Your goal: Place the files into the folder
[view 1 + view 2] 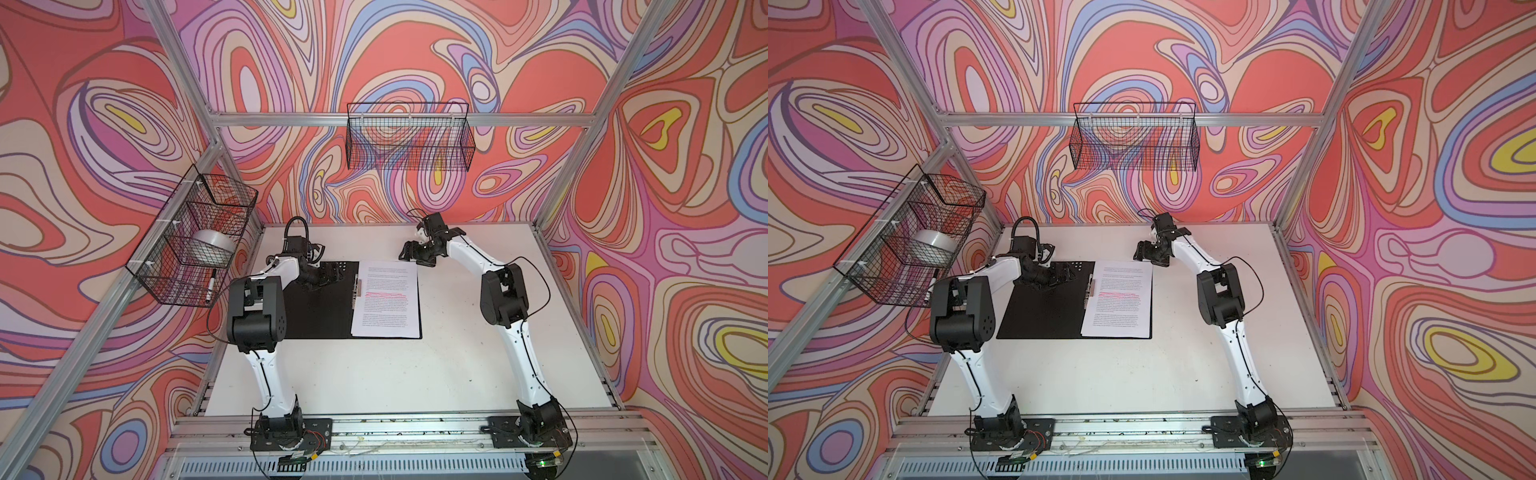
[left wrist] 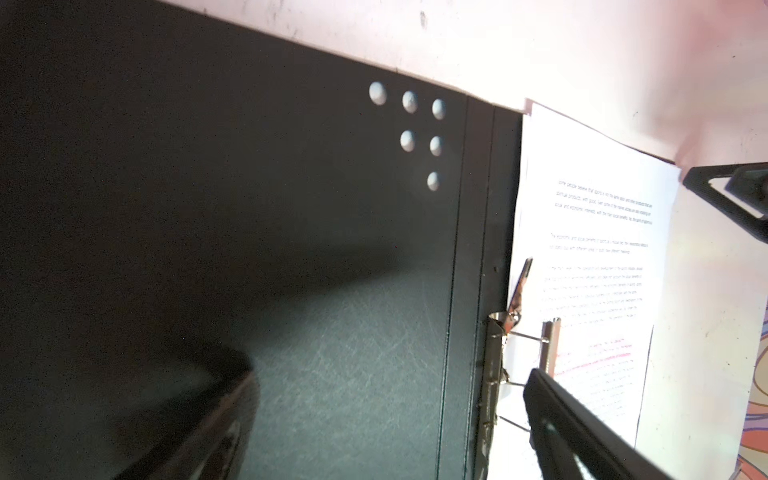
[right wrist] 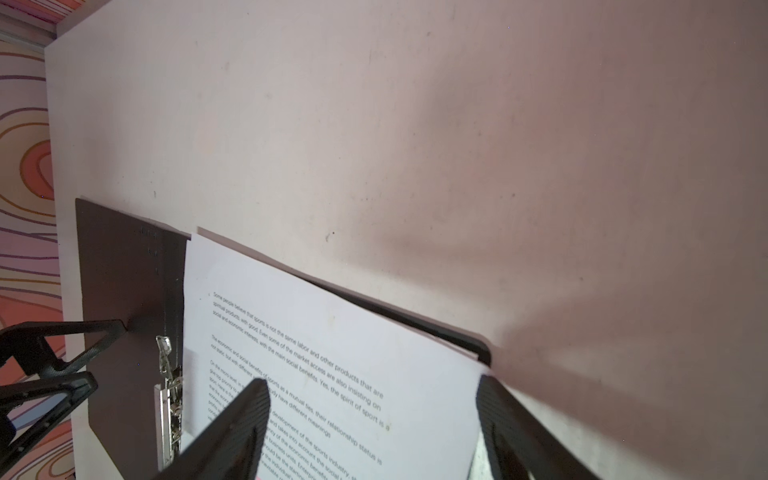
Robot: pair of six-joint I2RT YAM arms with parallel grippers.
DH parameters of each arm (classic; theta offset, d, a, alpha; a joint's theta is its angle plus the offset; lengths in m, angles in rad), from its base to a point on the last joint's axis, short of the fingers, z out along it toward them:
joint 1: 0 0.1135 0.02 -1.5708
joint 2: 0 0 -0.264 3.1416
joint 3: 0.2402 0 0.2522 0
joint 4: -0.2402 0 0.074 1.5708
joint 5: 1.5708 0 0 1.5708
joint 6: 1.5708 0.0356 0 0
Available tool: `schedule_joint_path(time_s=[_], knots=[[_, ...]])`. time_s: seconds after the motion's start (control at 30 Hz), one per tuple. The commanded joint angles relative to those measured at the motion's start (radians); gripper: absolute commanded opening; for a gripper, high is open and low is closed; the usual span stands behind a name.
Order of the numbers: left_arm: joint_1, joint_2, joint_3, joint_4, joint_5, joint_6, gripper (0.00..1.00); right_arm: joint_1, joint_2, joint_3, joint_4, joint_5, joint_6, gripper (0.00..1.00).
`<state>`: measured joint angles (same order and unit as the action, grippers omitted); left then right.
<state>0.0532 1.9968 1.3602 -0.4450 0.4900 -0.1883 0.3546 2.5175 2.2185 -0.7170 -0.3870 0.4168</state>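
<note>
At left, the left gripper: jaws spread wide, nothing between them. It hangs over the left flap of the folder, toward the flap's 1 o'clock corner. Contact with the flap can't be told.

The folder lies open on the white table, black inside up, a little to 10 o'clock of table centre. Its metal spine clip runs down the middle, lever tipped up.

The files sit on the right flap, roughly square to it, inner margin at the clip. The pink-highlighted sheet is on top.

At right, the right gripper: parted, empty, above the stack's 1 o'clock corner.

Handling, my guess:
- Sheets are light, limp and slick on one another. A push would fan them, so pinch the free edge at 3 o'clock or press flat.
- The flap is thin but fairly stiff, hinged at the spine. Take its 9 o'clock edge to swing it shut.
</note>
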Motion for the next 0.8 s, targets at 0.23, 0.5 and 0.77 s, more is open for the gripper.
schedule_joint_path(time_s=[0.23, 0.5, 0.77], knots=[[-0.003, 0.033, 0.013, -0.027, 0.006, -0.005, 1.0, 0.004, -0.025, -0.03, 0.007, 0.091, 0.01, 0.83], [-0.003, 0.034, 0.013, -0.031, 0.01, -0.003, 1.0, 0.004, 0.004, -0.019, 0.02, 0.021, 0.031, 0.83], [-0.003, 0.039, 0.017, -0.031, 0.013, -0.006, 1.0, 0.015, 0.02, 0.004, 0.0, -0.03, 0.017, 0.83]])
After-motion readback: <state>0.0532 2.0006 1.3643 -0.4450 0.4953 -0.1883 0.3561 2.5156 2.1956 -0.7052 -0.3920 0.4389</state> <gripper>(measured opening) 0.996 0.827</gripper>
